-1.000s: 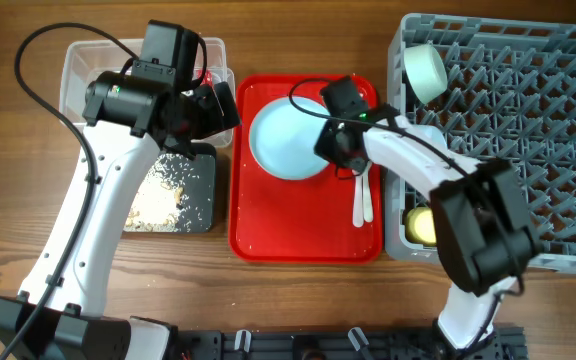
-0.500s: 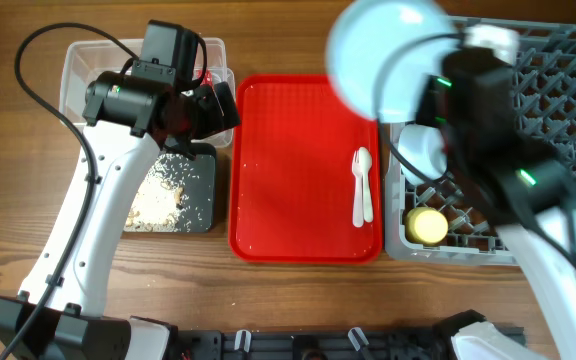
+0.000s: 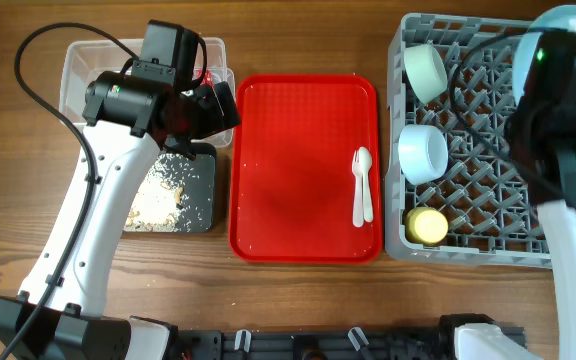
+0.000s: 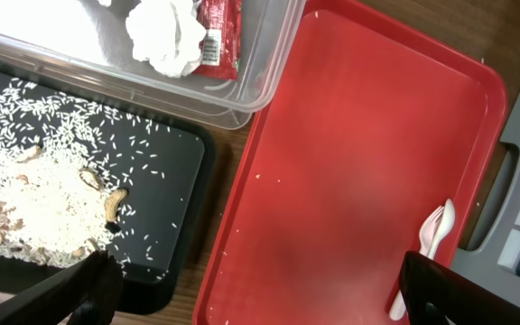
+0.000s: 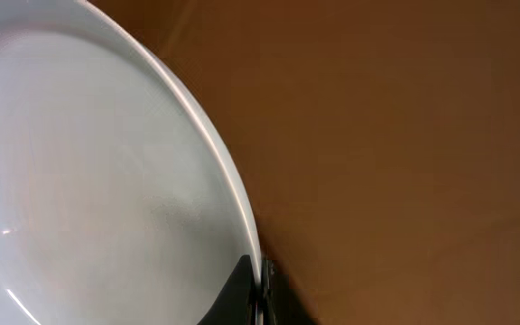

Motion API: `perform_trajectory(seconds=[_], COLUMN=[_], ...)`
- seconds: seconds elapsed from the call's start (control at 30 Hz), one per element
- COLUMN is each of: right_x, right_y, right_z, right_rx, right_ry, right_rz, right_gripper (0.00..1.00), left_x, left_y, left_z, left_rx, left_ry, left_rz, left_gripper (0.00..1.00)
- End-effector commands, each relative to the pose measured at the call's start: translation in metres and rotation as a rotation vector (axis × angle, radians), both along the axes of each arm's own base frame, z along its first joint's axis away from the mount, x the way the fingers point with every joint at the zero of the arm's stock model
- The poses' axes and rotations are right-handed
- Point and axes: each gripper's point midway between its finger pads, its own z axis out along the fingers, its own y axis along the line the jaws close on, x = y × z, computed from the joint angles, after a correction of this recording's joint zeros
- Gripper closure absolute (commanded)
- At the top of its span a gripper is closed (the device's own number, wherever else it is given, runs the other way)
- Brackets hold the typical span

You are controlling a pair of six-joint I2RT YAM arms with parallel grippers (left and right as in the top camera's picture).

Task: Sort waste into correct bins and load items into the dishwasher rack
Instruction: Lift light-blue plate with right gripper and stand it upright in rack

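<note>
My right gripper (image 5: 258, 291) is shut on the rim of the pale blue plate (image 5: 88, 171) and holds it high, tilted, over the far right of the grey dishwasher rack (image 3: 488, 60). Only the plate's edge (image 3: 566, 13) shows overhead. In the rack are a pale green bowl (image 3: 425, 68), a pale blue bowl (image 3: 423, 152) and a yellow cup (image 3: 428, 225). A white fork and spoon lie on the red tray (image 3: 298, 170). My left gripper (image 4: 260, 298) is open and empty above the gap between the black tray and the red tray.
The clear tub (image 4: 269, 63) holds white tissue (image 4: 165, 32) and a red wrapper (image 4: 219, 32). The black tray (image 4: 165, 162) holds rice and brown scraps (image 4: 25, 199). The fork and spoon lie near the red tray's right edge. The right arm (image 3: 558, 100) covers part of the rack.
My right gripper has lifted the blue plate off the red tray and carried it right, over the rack. The left arm has not moved.
</note>
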Motion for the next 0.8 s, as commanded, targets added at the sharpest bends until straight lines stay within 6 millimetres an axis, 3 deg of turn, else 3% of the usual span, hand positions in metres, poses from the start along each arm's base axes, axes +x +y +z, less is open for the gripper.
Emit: perform_trajectory(seconds=[0.0, 0.17, 0.4, 0.63, 0.77], right_x=[0.019, 0.049, 0.076, 0.086, 0.088], right_y=[-0.014, -0.019, -0.021, -0.022, -0.019], right_z=[-0.014, -0.047, -0.088, -0.107, -0.129], right_rx=[-0.117, -0.17, -0.169, -0.159, -0.135], right_ry=[0.199, 0.338, 0.419, 0.451, 0.499], right_rz=[0.0, -0.013, -0.01, -0.001, 0.028], right_gripper=[0.96, 0.96, 0.96, 0.96, 0.96], left_x=[0.002, 0.002, 0.002, 0.002, 0.002], left_y=[0.004, 0.004, 0.004, 0.004, 0.004], left_z=[0.006, 0.006, 0.006, 0.006, 0.006], left_rx=[0.012, 0.012, 0.012, 0.012, 0.012], left_ry=[-0.022, -0.021, -0.022, -0.021, -0.022], left_rz=[0.007, 0.007, 0.007, 0.007, 0.007], left_gripper=[0.0, 0.0, 0.0, 0.0, 0.0])
